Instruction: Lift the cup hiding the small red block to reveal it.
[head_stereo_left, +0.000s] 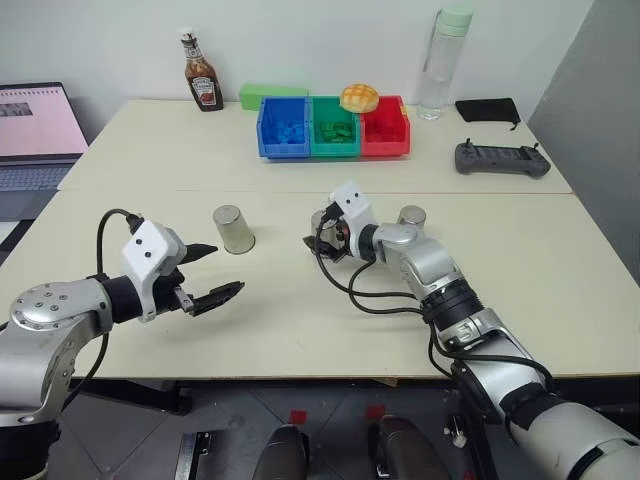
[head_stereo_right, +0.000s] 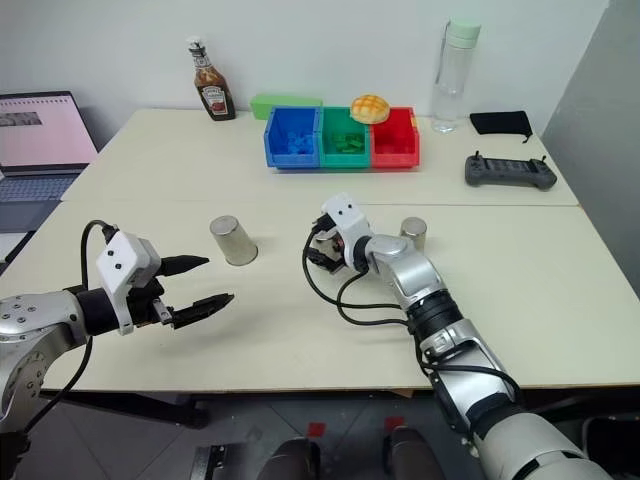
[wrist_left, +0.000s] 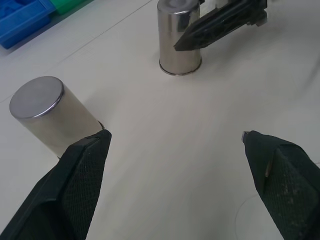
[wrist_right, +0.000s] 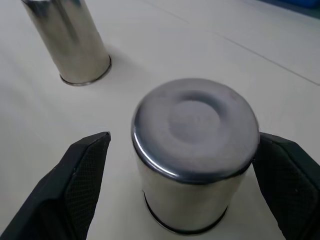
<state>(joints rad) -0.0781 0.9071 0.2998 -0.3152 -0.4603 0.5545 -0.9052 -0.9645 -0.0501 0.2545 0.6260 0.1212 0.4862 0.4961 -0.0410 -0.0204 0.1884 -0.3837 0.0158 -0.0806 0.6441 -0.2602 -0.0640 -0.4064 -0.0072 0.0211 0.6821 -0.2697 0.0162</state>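
Observation:
Three identical silver cups stand upside down on the cream table (head_stereo_left: 150, 170). The left cup (head_stereo_left: 233, 229) sits just beyond my left gripper (head_stereo_left: 226, 269), which hovers open and empty. The middle cup (wrist_right: 195, 155) stands between the spread fingers (wrist_right: 82, 185) of my right gripper (head_stereo_left: 318, 240), which is open around it; I see a gap on at least one side. The right cup (head_stereo_left: 412, 216) stands behind my right forearm. The small red block is hidden.
At the back stand blue (head_stereo_left: 284, 128), green (head_stereo_left: 333, 128) and red bins (head_stereo_left: 385, 128) with a bun (head_stereo_left: 359, 97) on top, a ketchup bottle (head_stereo_left: 203, 82) and a water bottle (head_stereo_left: 437, 65). A controller (head_stereo_left: 502, 159) lies far right, a laptop (head_stereo_left: 35, 130) far left.

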